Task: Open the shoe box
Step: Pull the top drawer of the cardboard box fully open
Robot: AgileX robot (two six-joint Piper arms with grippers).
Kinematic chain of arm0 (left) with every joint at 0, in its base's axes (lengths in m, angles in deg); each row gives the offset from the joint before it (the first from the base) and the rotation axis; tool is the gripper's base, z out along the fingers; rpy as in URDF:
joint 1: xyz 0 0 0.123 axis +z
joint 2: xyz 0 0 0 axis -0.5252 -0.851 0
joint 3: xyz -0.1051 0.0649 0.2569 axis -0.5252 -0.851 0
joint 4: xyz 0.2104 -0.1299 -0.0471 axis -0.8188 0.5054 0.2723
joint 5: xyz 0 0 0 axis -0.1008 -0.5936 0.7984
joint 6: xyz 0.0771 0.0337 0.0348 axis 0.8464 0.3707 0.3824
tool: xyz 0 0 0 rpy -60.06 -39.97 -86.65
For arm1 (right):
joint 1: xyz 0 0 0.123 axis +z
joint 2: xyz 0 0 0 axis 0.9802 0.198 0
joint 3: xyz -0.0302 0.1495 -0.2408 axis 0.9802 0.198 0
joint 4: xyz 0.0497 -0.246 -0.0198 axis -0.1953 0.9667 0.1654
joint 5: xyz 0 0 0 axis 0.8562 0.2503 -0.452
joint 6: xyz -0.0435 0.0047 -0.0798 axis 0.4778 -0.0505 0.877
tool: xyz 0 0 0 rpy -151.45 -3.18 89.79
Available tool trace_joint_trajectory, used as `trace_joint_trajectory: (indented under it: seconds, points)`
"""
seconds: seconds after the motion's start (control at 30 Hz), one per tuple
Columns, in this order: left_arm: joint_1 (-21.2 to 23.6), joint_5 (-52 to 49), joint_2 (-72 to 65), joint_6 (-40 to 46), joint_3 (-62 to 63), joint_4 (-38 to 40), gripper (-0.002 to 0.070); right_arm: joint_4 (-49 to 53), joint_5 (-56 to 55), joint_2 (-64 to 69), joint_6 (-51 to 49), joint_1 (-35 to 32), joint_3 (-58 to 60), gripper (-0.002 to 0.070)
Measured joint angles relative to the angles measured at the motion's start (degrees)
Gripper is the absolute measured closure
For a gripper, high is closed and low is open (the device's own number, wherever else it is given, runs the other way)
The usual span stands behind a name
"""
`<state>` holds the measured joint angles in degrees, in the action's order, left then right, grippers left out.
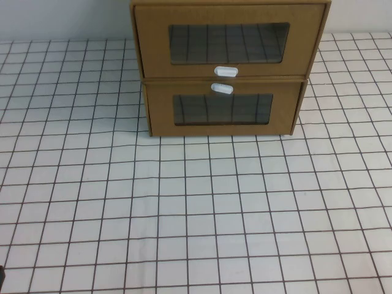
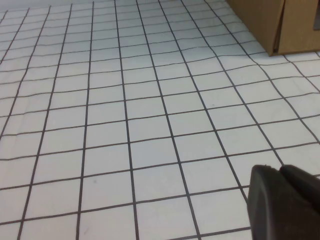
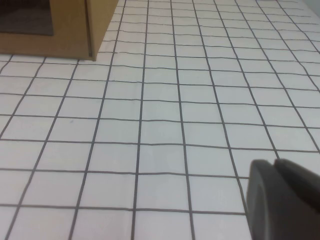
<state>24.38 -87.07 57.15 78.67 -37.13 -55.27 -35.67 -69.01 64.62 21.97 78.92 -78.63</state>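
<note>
Looks down on a table dressed in a white cloth ruled with dark squares. Finds the shoe box at the table's far edge, about midway across, in front of a pale wall. Made of plain brown cardboard, in two stacked compartments, fronts turned toward the robot. Sets the upper compartment squarely on the lower compartment, the upper appearing the wider from this angle. Carries a dark see-through pane in each front: upper window, lower window, both crossed by faint grid lines. Cannot tell what lies behind either pane. Bears two small white oblong pulls close together near the seam: upper handle just under its window, lower handle just above its own. Shows both fronts flush and closed.

Places the left gripper low over bare cloth on the robot's left, well apart from the box, with only a cardboard corner visible beyond it. Shows its dark fingers pressed together, no gap between them, gripping nothing. Places the right gripper likewise low over the cloth on the robot's right, well short of the box's other corner. Shows those fingers drawn fully together too, empty.
</note>
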Motion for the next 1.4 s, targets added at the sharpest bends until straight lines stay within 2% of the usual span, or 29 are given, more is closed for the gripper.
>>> trace_joint_trajectory:
  seconds: [1.13, 1.23, 1.4]
  points:
    - [0.0, 0.51, 0.0, 0.0, 0.0, 0.4, 0.0679, 0.0, 0.0, 0.0, 0.0, 0.0, 0.0, 0.0689]
    - [0.0, 2.45, 0.0, -1.67, -0.11, 5.6, 0.0679, 0.0, 0.0, 0.0, 0.0, 0.0, 0.0, 0.0689]
    - [0.0, 11.3, 0.0, -6.61, -0.11, 23.2, 0.0679, 0.0, 0.0, 0.0, 0.0, 0.0, 0.0, 0.0689]
